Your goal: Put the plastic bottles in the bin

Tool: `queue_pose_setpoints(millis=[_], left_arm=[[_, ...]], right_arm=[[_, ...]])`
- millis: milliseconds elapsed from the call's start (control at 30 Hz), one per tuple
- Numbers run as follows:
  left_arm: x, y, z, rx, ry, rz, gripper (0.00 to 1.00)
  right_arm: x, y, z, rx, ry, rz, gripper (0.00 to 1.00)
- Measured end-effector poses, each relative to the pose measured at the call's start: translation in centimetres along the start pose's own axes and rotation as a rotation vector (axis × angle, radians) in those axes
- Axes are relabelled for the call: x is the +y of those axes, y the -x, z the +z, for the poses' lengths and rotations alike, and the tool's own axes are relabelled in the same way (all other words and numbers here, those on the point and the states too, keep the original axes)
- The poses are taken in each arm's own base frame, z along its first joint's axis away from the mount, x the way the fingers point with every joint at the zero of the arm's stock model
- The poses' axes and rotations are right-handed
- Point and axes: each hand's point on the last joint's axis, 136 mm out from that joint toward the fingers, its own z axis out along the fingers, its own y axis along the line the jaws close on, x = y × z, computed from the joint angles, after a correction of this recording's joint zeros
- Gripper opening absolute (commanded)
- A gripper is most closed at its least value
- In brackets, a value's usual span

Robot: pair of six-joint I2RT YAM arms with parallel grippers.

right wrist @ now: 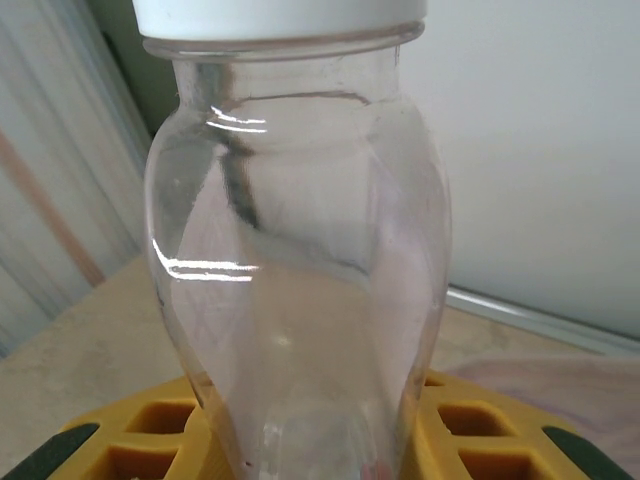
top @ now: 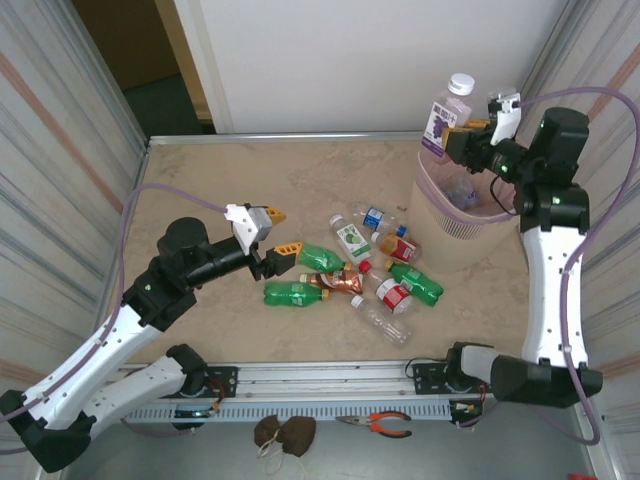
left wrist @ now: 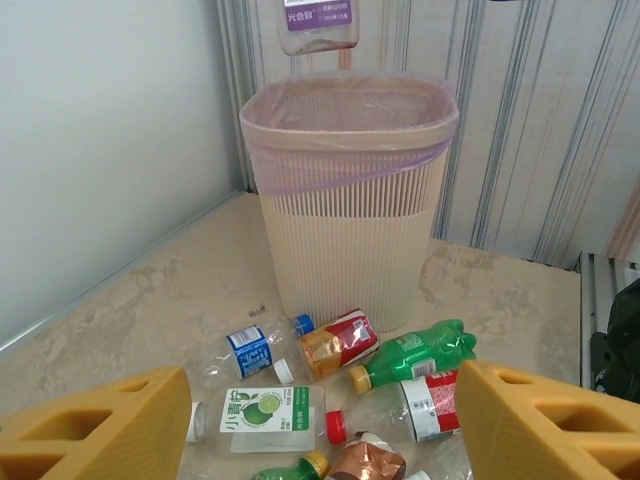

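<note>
We see the right end effector (top: 466, 137) clamped on a clear plastic bottle with a white cap and purple label (top: 447, 112), holding it upright just above the rim of the beige perforated plastic bin with a pink liner (top: 455, 240). Near the bin's left side, other small plastic bottles (top: 365, 270) lie scattered on the tan desk (top: 200, 180). Farther left of the bin, the left end effector (top: 277, 232) stands wide, gripping nothing.

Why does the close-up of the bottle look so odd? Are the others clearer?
Right wrist: the clear bottle crowds the lens, white glare streaks on its shoulder. Left wrist: bin sharp, yellow fingers slightly soft. Top external: even light, faint shadows.
</note>
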Motion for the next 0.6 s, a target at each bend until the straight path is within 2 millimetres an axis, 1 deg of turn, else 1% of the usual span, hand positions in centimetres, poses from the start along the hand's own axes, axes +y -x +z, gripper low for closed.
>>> queue_pose_setpoints(millis=[133,267,400,467,600], left_arm=[[0.2,-0.5,0.0,0.022,0.011,-0.007,0.7],[0.5,-1.2,0.2,0.048,0.026,-0.015,0.7],[0.8,-1.9,0.6,0.074,0.03,-0.015,0.71],[1.0,-2.4,0.8,0.093,0.033,-0.015,0.71],[1.6,-3.4,1.2,0.139,0.043,-0.017,0.72]], right_arm=[[-3.2,-1.9,1.0,0.11,-0.067,0.021,0.31],[-5.7,-4.5,2.1,0.244,-0.102,0.061,0.31],[-7.3,-7.4,3.1,0.367,-0.115,0.086,0.3],[-7.7,-9.2,3.1,0.44,-0.125,0.1,0.3],[-8.1,-12.0,2.7,0.556,-0.139,0.116,0.3]])
